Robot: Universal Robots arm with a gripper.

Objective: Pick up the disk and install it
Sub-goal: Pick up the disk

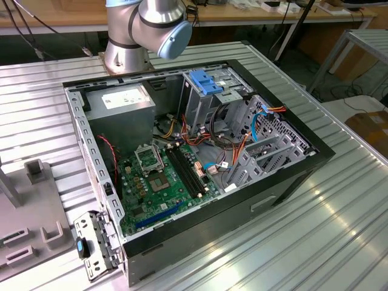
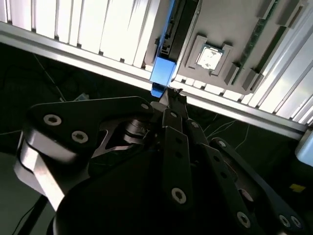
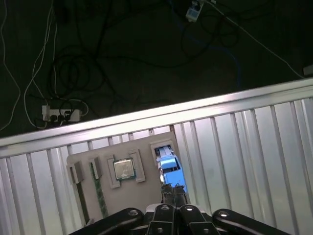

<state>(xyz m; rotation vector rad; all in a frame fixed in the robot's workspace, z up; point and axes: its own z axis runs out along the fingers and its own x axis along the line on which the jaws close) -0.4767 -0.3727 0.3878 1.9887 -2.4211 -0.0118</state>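
Observation:
The disk [image 2: 161,71] stands on edge in a slot of a grey holder tray [image 2: 234,19], dark-bodied with a bright blue rail at its near end. In the first wrist view the disk [image 3: 167,161] shows blue and white in the same slot of the tray [image 3: 142,193]. My gripper [image 2: 174,95] hangs over the blue end with its fingertips pressed together and nothing between them. In the first wrist view the gripper [image 3: 174,191] sits just short of the disk. I cannot tell whether it touches the rail.
On the tray beside the disk lie a processor chip [image 3: 123,169] and memory sticks [image 2: 252,44]. The open computer case [image 1: 200,157] sits on the ribbed metal table [image 1: 315,242], with a drive cage and blue latch [image 1: 209,82] and a power-supply box [image 1: 124,100]. Cables lie on the dark floor [image 3: 73,73].

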